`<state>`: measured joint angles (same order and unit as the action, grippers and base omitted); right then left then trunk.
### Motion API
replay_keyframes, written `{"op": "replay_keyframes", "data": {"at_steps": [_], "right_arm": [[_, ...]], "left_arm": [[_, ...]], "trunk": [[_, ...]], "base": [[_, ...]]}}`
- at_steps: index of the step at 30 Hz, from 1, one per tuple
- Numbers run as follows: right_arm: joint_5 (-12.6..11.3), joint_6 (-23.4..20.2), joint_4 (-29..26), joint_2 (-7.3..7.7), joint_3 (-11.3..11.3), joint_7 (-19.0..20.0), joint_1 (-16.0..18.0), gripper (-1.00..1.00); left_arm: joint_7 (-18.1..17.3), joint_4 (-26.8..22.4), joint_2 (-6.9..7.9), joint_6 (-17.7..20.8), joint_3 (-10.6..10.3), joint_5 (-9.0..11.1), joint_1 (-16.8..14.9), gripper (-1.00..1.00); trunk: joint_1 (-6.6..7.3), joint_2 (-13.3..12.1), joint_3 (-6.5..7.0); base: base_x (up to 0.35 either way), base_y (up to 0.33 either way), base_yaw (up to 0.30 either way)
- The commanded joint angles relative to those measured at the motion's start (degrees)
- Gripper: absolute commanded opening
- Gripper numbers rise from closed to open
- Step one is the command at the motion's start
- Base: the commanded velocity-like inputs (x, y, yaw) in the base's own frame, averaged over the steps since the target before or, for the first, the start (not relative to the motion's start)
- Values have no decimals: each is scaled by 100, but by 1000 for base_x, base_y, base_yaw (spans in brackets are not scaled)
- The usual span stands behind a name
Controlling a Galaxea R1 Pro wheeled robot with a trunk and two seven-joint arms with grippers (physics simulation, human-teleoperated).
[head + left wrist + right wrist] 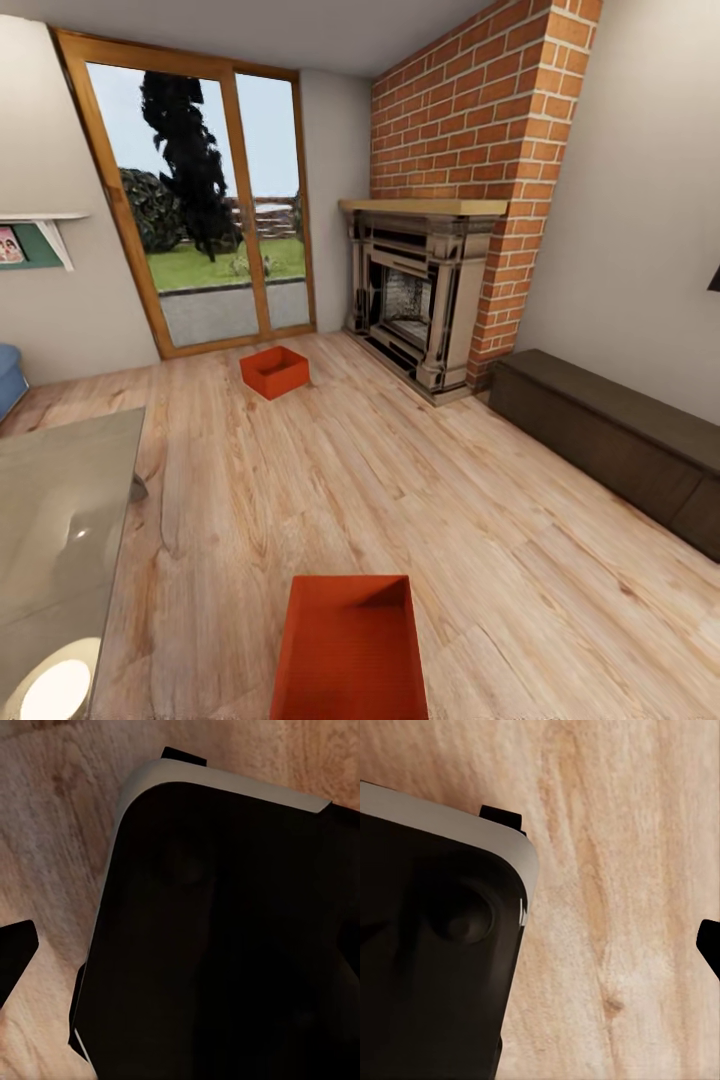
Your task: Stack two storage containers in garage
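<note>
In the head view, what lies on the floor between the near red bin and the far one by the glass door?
Nothing: in the head view, bare light wood plank floor runs from the near bin to the far bin.

A big black body with a pale rounded rim (225, 930) hangs over the wood floor (52, 832). A dark finger (13, 952) pokes in at one edge, apart from the body.
</note>
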<state>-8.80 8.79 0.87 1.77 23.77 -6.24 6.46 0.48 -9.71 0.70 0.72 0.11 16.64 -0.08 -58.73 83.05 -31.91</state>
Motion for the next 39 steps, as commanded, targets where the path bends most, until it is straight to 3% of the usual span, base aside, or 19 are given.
{"op": "replay_keyframes", "data": {"at_steps": [1, 39], "right_arm": [[-58, 26, 9, -1, 49, -2, 4, 100], [-28, 22, 11, 2, 84, 70, 4, 100]], "left_arm": [[5, -5, -2, 8, -1, 33, -1, 100], [5, -4, 0, 8, -21, 33, -1, 100]], "trunk": [[0, 3, -15], [0, 3, -369]], "base": [[0, 0, 0], [0, 0, 0]]}}
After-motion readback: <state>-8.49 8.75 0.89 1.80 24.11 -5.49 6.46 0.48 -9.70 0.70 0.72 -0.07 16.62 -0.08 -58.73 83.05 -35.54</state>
